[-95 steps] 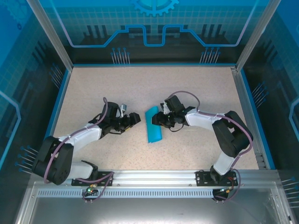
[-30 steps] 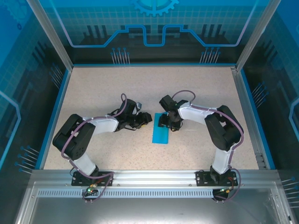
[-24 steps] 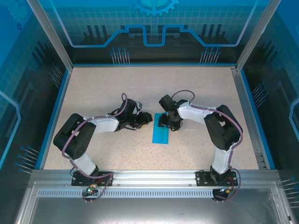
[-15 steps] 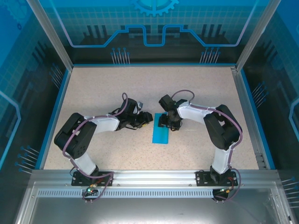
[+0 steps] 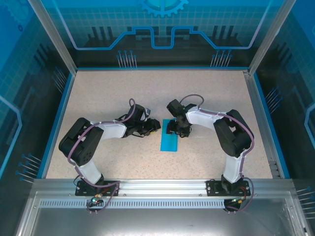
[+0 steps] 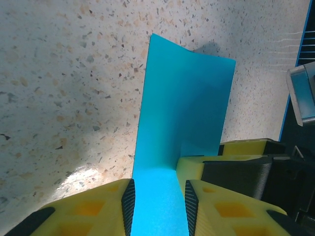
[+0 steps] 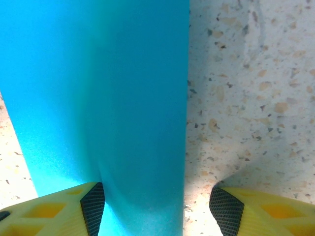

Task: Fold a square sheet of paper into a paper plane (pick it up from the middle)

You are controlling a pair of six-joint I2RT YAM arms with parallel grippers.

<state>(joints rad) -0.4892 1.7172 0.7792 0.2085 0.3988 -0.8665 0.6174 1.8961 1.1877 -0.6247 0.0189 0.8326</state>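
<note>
The square sheet of paper (image 5: 170, 141) lies on the speckled table as a narrow folded turquoise strip, its length running toward the near edge. My left gripper (image 5: 156, 126) comes at its far end from the left. In the left wrist view the sheet of paper (image 6: 184, 98) runs up between the left gripper's (image 6: 157, 189) narrowly parted jaws and fills the gap from pad to pad. My right gripper (image 5: 173, 130) stands over the same far end. Its jaws (image 7: 160, 204) are wide open, one pad over the paper (image 7: 108, 98), the other over bare table.
A yellow finger of the right gripper (image 6: 231, 167) sits just beside the left jaws, so both grippers crowd the strip's far end. Blue rails (image 5: 64, 113) and enclosure walls border the table (image 5: 123, 93).
Over the last second the left jaws have narrowed a little around the paper; both arms hold their place. Three seconds ago the grippers stood farther apart and the strip lay curled and slanted.
</note>
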